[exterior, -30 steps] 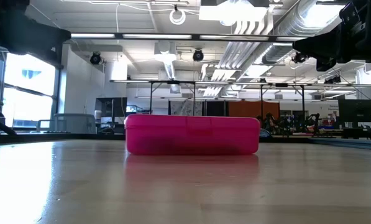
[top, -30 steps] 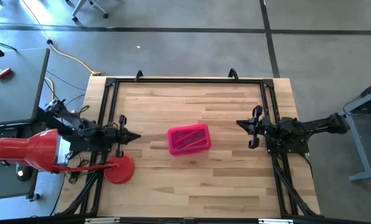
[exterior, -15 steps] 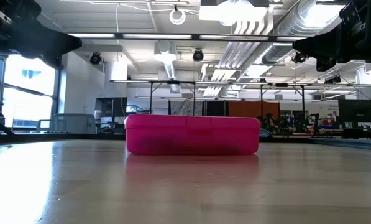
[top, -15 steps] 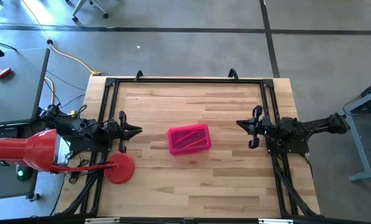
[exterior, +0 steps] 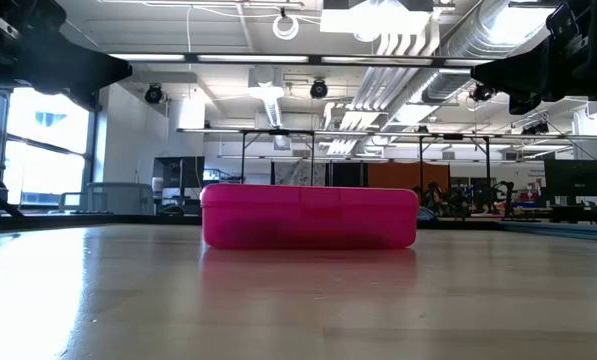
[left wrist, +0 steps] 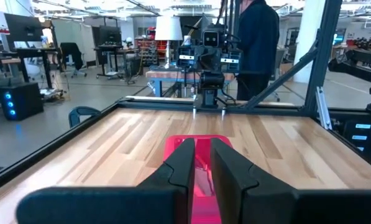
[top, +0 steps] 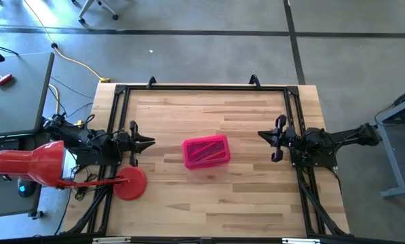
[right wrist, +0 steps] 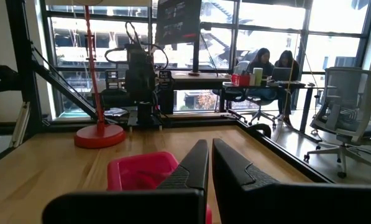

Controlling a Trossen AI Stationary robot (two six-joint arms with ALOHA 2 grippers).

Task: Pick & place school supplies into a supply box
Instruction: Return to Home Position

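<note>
Two arms sit at opposite ends of the bench (top: 243,196), and the reason looks plain: nothing is left out for either to fetch. The supply box (top: 206,151) lies flat near the middle of the boards with its lid down, well apart from both arms, and no pen, pencil or scissors lies loose anywhere on the wood. The school supplies are presumably inside it (faint darker streaks show through the pink lid from above, too vague to tell one item from another). The left pincer (top: 151,142) hangs over the left end of the bench, pointing at the box. Its fingers are drawn almost together, with only a slim gap between them, and they hold nothing. The right pincer (top: 260,134) faces it from the right end, fingers pressed nearly flush and likewise empty. Such a narrow, tucked posture suits arms that are parking, not reaching, and I judge the packing done with only the settling into rest remaining. A red round base (top: 129,184) stands at the bench's left edge just beside the left arm, apart from the box and no part of the job.
</note>
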